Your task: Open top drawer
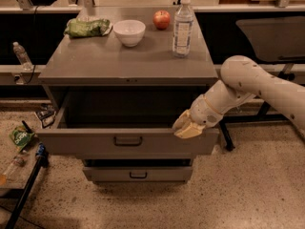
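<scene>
Though the green packet [19, 137] on the floor at far left carries white lettering, we cannot read it. On the grey cabinet top [95, 66] sit a green bag [88, 27], a white bowl [129, 31], a red apple [162, 19] and a clear water bottle [183, 25] (its label is illegible). Below, the top drawer [86, 144] stands pulled well out, its dark bar handle [127, 140] centred. The gripper [189, 126] sits at the drawer front's upper right edge; we cannot make out how it is set.
</scene>
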`<action>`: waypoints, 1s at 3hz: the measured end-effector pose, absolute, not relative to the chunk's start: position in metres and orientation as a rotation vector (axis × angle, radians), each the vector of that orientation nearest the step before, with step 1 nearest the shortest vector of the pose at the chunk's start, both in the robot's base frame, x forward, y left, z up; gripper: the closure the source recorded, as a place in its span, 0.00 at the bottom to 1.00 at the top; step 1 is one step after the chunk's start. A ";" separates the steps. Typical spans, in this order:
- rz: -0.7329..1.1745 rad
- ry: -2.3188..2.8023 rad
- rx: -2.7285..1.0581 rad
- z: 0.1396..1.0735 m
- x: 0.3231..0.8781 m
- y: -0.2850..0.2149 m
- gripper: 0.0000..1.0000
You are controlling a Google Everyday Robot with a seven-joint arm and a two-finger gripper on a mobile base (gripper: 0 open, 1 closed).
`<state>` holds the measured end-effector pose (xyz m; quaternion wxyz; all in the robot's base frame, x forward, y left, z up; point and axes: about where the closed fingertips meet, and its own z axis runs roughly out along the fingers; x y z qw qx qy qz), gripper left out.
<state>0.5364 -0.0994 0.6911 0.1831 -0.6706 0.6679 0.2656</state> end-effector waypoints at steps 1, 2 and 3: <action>0.809 1.983 -1.858 0.702 0.510 -0.100 0.51; 0.784 2.006 -1.874 0.718 0.510 -0.102 0.54; 0.734 1.987 -1.890 0.729 0.523 -0.100 0.77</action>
